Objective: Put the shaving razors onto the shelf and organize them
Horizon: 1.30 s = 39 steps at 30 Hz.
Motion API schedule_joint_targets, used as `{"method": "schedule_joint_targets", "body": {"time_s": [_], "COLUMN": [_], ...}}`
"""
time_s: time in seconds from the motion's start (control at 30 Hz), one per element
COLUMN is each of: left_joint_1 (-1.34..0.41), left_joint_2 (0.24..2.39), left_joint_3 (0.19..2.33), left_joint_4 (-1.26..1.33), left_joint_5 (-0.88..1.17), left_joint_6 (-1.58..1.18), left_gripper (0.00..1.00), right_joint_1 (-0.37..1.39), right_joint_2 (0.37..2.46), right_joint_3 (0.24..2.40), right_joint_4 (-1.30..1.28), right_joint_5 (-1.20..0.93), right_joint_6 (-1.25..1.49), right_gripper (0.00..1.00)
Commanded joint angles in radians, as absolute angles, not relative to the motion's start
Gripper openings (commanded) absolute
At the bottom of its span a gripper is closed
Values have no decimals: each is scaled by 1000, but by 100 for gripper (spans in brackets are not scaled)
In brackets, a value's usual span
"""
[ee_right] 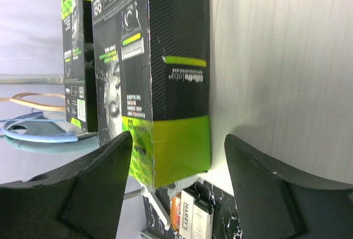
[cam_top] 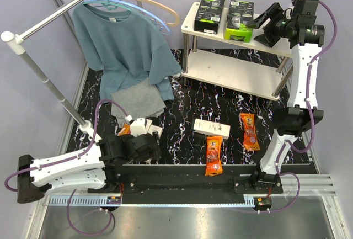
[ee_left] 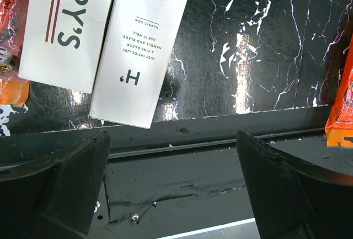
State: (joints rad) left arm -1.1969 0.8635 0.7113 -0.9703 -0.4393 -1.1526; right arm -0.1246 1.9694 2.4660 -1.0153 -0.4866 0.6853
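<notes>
Two black-and-lime razor boxes stand on the top board of the cream-white shelf. My right gripper hovers open at the right-hand box, its fingers apart from the box's lime end; the other box stands behind. On the black marbled mat lie a white Harry's box and two orange blister packs. My left gripper is open and empty, low over the mat's near edge, just short of two white Harry's boxes.
A metal clothes rail with hangers and a teal shirt fills the left rear. A folded grey cloth lies beneath it. Another orange pack shows beside the left white boxes. The lower shelf board is bare.
</notes>
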Motion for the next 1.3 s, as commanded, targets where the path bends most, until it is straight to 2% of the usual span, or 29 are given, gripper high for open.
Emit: {"method": "schedule_joint_targets", "body": {"time_s": [0.0, 0.07, 0.37, 0.67, 1.27], "left_joint_1": [-1201, -1201, -1203, -1203, -1203], "left_joint_2": [848, 848, 850, 850, 838], "left_joint_3": [712, 710, 712, 716, 716], "left_joint_4": [-942, -943, -939, -940, -940], "left_joint_5": [-448, -448, -448, -451, -446], "left_joint_6": [-1164, -1163, -1163, -1158, -1151], "left_gripper": [99, 99, 99, 99, 99], "right_joint_1": [-120, -120, -120, -110, -54], "right_joint_2": [2002, 2009, 2019, 1993, 2051], "right_joint_3": [2500, 2503, 2480, 2370, 2424], "right_joint_4": [-976, -953, -856, -707, -666], "right_joint_5": [-460, -459, -466, -477, -416], "right_joint_6": [690, 698, 727, 762, 825], "right_gripper": [75, 73, 72, 70, 70]}}
